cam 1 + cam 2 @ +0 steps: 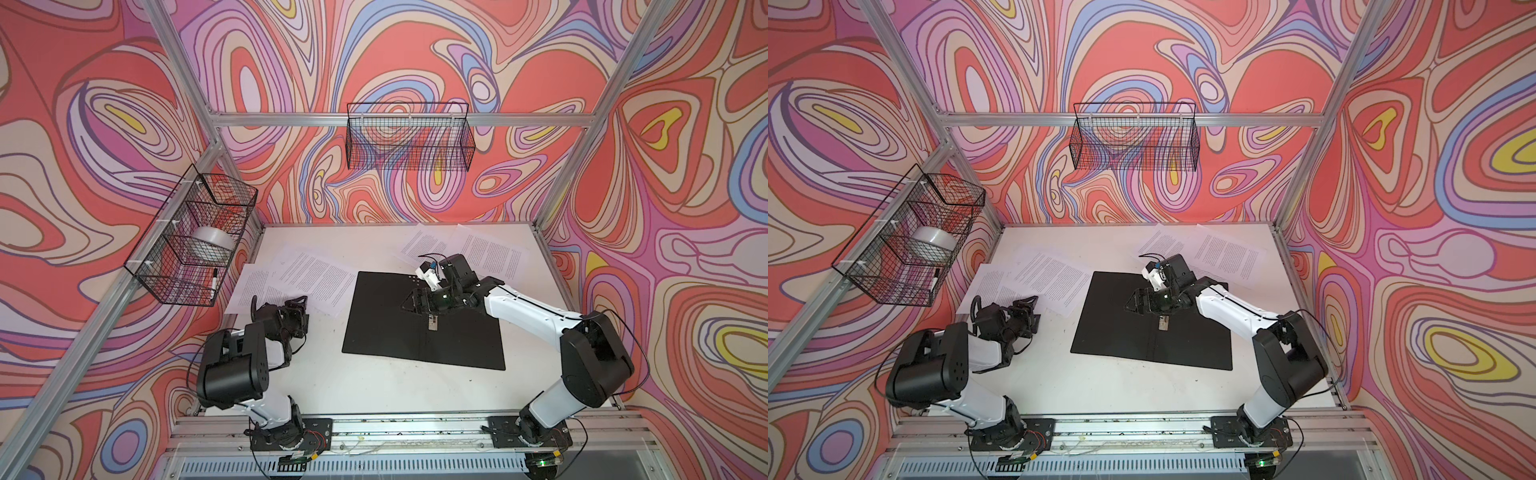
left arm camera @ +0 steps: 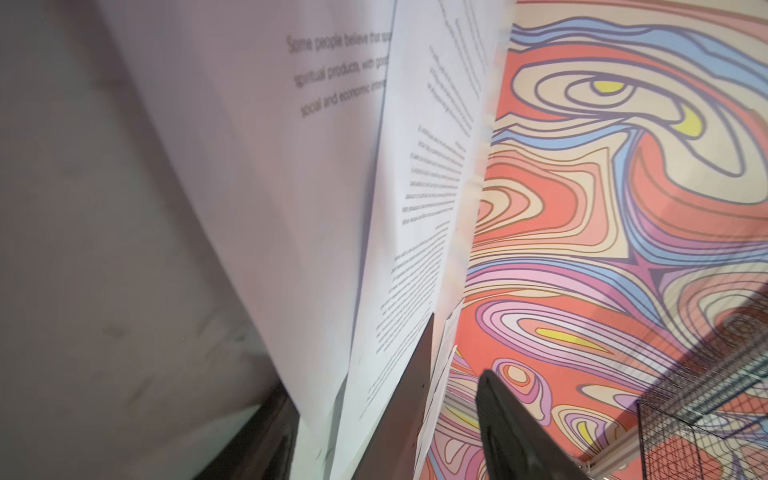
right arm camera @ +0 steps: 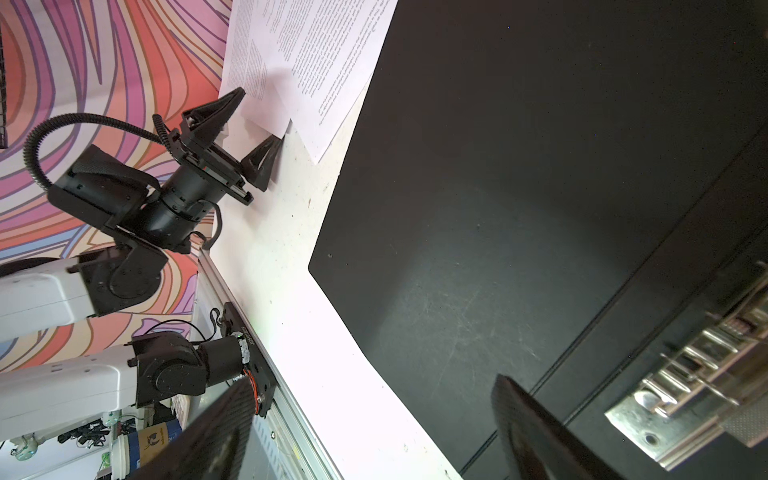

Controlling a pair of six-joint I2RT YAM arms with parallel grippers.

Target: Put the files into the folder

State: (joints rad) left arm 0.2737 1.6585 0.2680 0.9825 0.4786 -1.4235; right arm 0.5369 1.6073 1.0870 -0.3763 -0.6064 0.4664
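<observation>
The folder (image 1: pixel 386 332) (image 1: pixel 1113 332) lies open in mid-table, black inside up, with its metal clip (image 1: pixel 433 323) (image 3: pixel 681 399) on the spine. The files are white printed sheets: two overlapping ones left of the folder (image 1: pixel 316 274) (image 1: pixel 1054 274) (image 3: pixel 324 50) and two at the back right (image 1: pixel 490 253) (image 1: pixel 1225 253). My left gripper (image 1: pixel 302 309) (image 1: pixel 1030 309) (image 3: pixel 262 114) is open at the near corner of the left sheets, and that corner (image 2: pixel 424 187) sits between its fingers. My right gripper (image 1: pixel 411 302) (image 1: pixel 1136 301) (image 3: pixel 372 382) hovers open over the folder, just beyond the clip, holding nothing.
A wire basket (image 1: pixel 195 237) on the left wall holds a tape roll (image 1: pixel 212 243) and a marker (image 1: pixel 214 282), close above the left sheets. Another wire basket (image 1: pixel 409 137) hangs on the back wall. Aluminium posts frame the white table (image 1: pixel 374 395).
</observation>
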